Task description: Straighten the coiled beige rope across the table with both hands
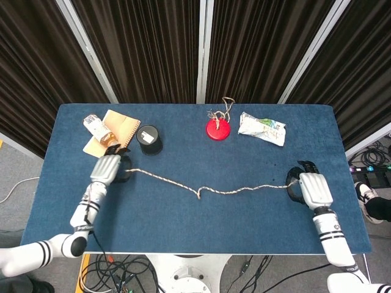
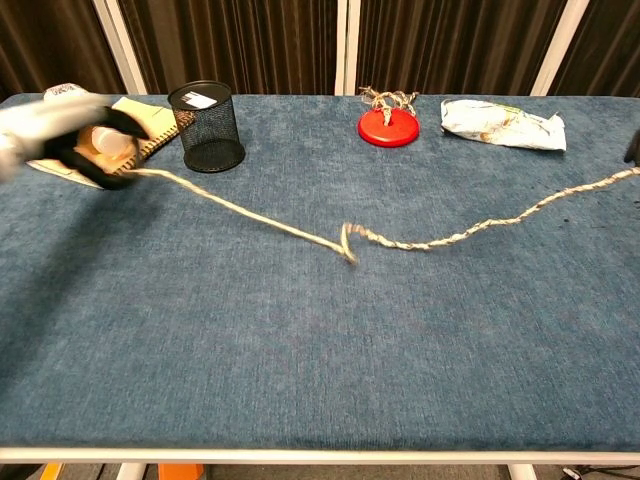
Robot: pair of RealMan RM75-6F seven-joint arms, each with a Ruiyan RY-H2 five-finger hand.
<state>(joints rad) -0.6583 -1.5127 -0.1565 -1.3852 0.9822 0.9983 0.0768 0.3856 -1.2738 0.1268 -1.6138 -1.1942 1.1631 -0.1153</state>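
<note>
The beige rope [image 1: 214, 190] [image 2: 300, 232] now runs across a little over half the width of the blue table [image 1: 195, 226], with one small kink near its middle. My left hand [image 1: 107, 168] [image 2: 70, 140] grips its left end close to the notebook; it shows blurred in the chest view. My right hand [image 1: 311, 189] grips the right end near the table's right side. In the chest view the right hand is nearly out of frame at the right edge, and only the rope's end [image 2: 625, 175] shows there.
Along the back stand a bottle [image 1: 98, 130] lying on a notebook [image 1: 116, 137], a black mesh cup [image 1: 149, 140] [image 2: 207, 127], a red disc [image 1: 217, 129] [image 2: 389, 126] with twine on it, and a crumpled white packet [image 1: 261, 128] [image 2: 500, 122].
</note>
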